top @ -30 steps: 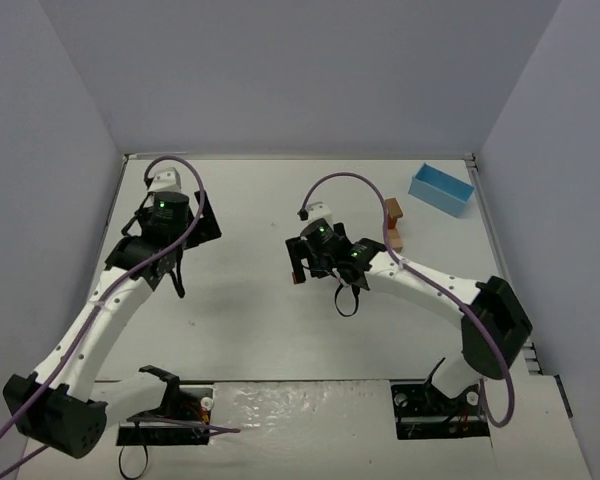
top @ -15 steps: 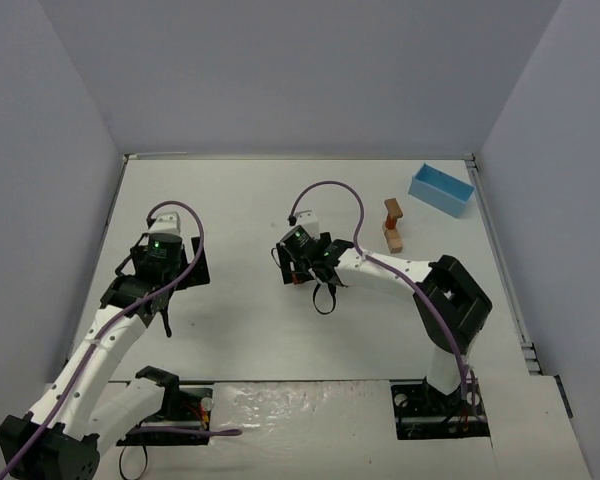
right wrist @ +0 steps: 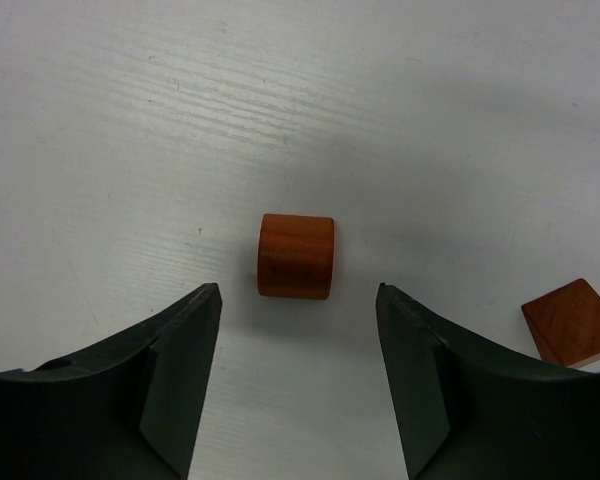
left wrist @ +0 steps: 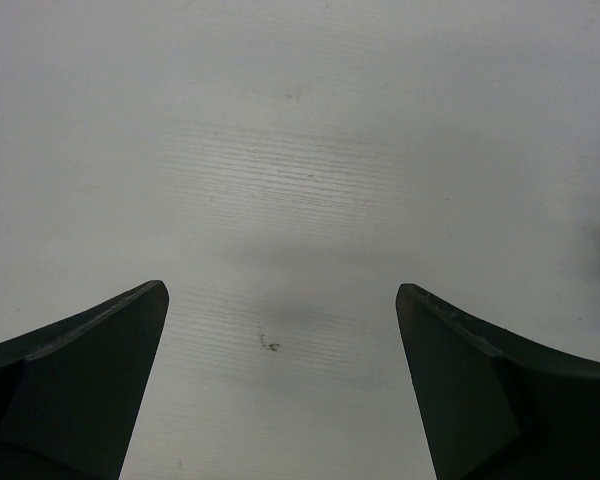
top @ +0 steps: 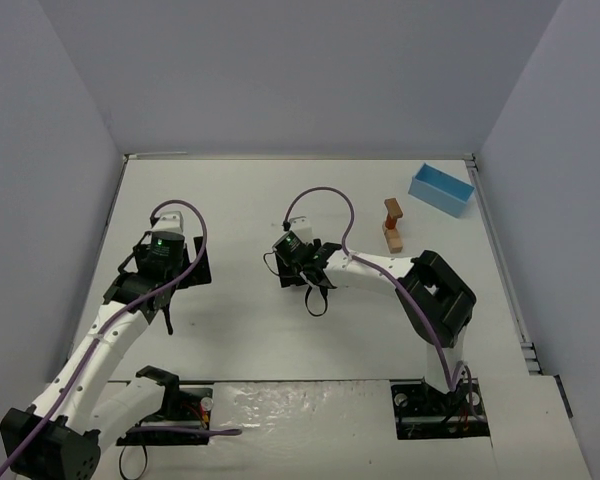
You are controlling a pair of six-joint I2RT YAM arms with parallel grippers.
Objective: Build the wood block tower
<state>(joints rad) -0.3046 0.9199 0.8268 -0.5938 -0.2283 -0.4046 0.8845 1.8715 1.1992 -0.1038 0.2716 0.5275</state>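
Position of all items is given from the wood block tower [top: 393, 224]. The left gripper [left wrist: 280, 290] is nearest the arm bases, far left of the tower, and hangs over the bare white table [top: 240, 330] with its jaws spread wide and nothing between them. The right gripper [right wrist: 298, 290] is closer to the tower, still on its left side. Its jaws stand partly apart and grip nothing. A loose orange-brown block [right wrist: 296, 256] lies just ahead of the tips, untouched. A flat reddish block [right wrist: 572, 321] lies apart at its right. The tower stands upright, reddish piece in the middle. A light blue box [top: 441, 189] sits just beyond it, to the right.
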